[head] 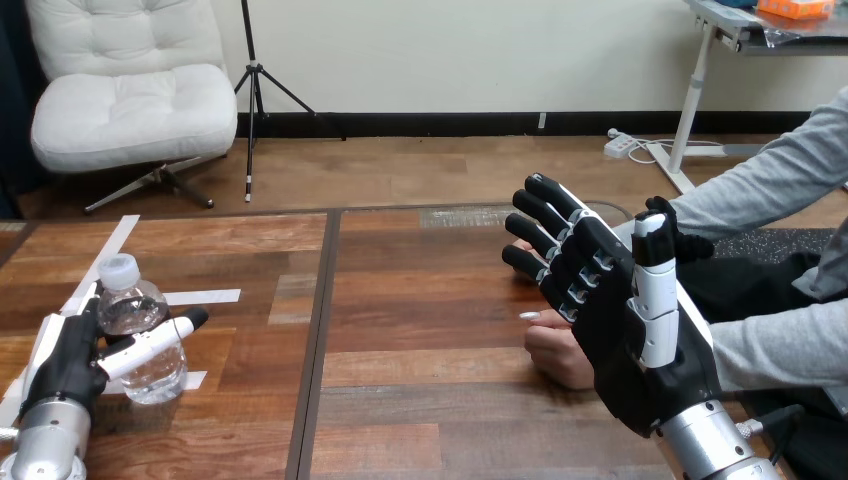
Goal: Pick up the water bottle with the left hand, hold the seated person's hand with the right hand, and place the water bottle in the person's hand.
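Note:
A clear water bottle (pixel 138 312) with a white cap stands upright on the table at the near left. My left hand (pixel 66 366) is beside it, thumb curled across its front and fingers reaching behind it. My right hand (pixel 620 330) is raised at the right, open with straight fingers spread, palm toward the left. The person's hand (pixel 556 356) rests on the table just left of and behind my right palm, partly hidden by it. I cannot tell whether the two touch.
White tape strips (pixel 200 297) mark the table around the bottle. A dark seam (pixel 318 340) runs down the table between the bottle and the person's hand. The person's grey sleeves (pixel 780 345) come in from the right edge.

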